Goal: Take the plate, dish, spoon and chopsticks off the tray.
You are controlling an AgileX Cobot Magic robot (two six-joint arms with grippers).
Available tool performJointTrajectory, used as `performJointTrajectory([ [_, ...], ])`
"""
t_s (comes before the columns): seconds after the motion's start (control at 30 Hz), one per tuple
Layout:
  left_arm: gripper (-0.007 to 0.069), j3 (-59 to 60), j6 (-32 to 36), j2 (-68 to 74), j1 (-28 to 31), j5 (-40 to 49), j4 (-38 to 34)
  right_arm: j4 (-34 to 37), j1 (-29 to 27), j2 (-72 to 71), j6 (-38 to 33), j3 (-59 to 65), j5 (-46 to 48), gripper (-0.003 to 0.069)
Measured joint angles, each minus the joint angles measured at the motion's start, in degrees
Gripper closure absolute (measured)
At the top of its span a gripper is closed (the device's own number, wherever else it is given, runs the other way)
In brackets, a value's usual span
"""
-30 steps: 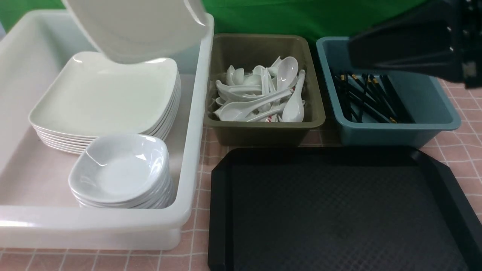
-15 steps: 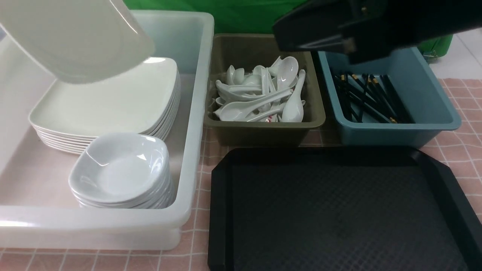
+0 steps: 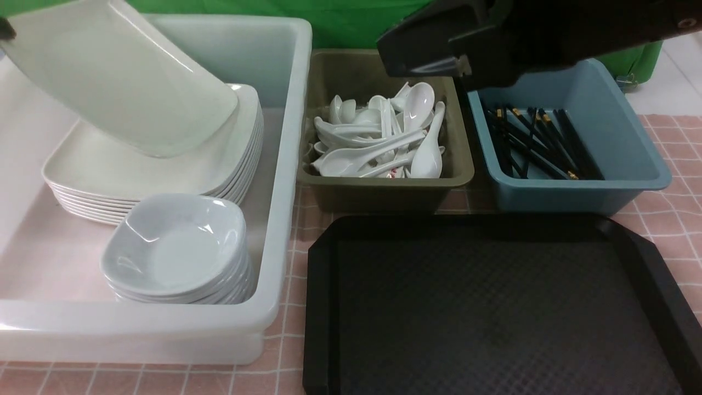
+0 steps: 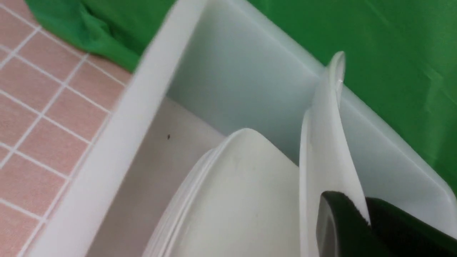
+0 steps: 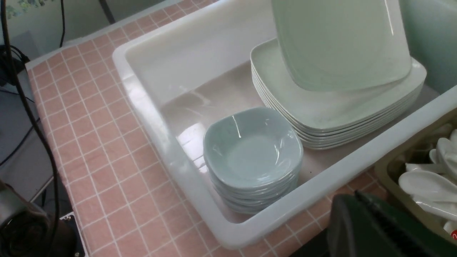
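Note:
My left gripper [image 4: 348,198] is shut on the edge of the large white plate [image 3: 120,77]. It holds the plate tilted, its low corner just over or on the stack of plates [image 3: 137,164] in the white bin; the gripper shows only as a dark bit at the front view's left edge [image 3: 4,28]. The plate also shows in the right wrist view [image 5: 342,43]. My right gripper [image 3: 389,55] is shut and empty, high over the olive bin. The black tray [image 3: 493,307] holds nothing. The dish, spoon and chopsticks cannot be told from those in the bins.
The white bin [image 3: 285,164] also holds a stack of small dishes [image 3: 175,247]. The olive bin [image 3: 384,192] holds several white spoons [image 3: 378,137]. The blue bin [image 3: 603,192] holds several black chopsticks [image 3: 537,142]. Pink checked cloth covers the table.
The plate has swung left and come down, tilting onto the stack. My right gripper has moved left, from over the blue bin to over the olive bin.

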Motion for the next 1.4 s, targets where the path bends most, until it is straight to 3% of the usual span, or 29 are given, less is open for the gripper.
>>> performJointTrajectory([
  [0.2, 0.0606, 5.32, 2.05, 0.00, 0.00, -3.19, -0.70, -0.05, 0.00, 0.12, 0.21, 0.00, -0.11, 0.0629],
  [0.47, 0.0608, 7.06, 2.14, 0.00, 0.00, -2.06, 8.22, -0.05, 0.00, 0.12, 0.87, 0.00, -0.11, 0.0629],
  [0.8, 0.0583, 10.54, 2.24, 1.05, -0.77, -1.36, 11.71, -0.05, 0.00, 0.12, 1.54, 0.00, 0.39, 0.0629],
  [1.0, 0.0477, 10.59, 1.06, 1.56, -3.18, -3.44, 17.17, -0.05, 0.00, 0.12, 1.71, 0.00, 1.23, 0.0629],
  [1.1, 0.0341, 11.14, -3.24, 2.64, -4.02, -0.65, 18.41, -0.05, 0.00, 0.12, 1.71, 0.00, 2.18, 0.0629],
  [1.23, 0.0216, 11.37, -3.98, 3.28, -4.04, 1.65, 20.04, -0.05, 0.00, 0.12, 1.71, 0.00, 2.75, 0.0629],
  [1.4, 0.0172, 11.30, -4.17, 1.09, -4.08, 2.94, 23.17, -0.05, 0.00, 0.12, 1.71, 0.00, 3.15, 0.0629],
])
